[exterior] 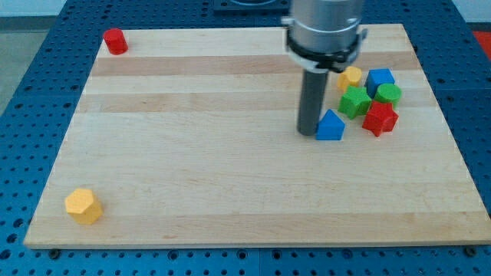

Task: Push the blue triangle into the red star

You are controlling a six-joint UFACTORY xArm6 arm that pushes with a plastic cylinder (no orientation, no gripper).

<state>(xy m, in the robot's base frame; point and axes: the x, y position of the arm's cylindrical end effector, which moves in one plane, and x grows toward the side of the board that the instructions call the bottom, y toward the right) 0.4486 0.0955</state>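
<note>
**Tip at blue triangle, red star just beyond**

Setup: wooden desk on a blue perforated base. The arm ends in a straight dark rod; there is no claw on this rig, so no open or closed state can be recorded.

Tip position: my tip sits on the desk surface in the right half of the view, directly at the view's left side of the blue triangle. Rod and triangle appear to be touching or very nearly so; the exact contact cannot be resolved.

Task objects: the blue triangle lies at the lower-left edge of a cluster of blocks. The red star is to the triangle's right, near it with a small strip of bare wood between them.

Cluster, toward the view's top right:
- green star-like block, just above the gap between triangle and red star
- yellow block, partly behind the rod's housing, shape unclear
- blue cube, right of the yellow one
- green block, rounded, touching or just beside the blue cube and above the red star

Outliers:
- red cylinder-like block, top-left corner of the desk
- yellow hexagonal block, bottom-left corner

Both are well apart from the tip.
</note>
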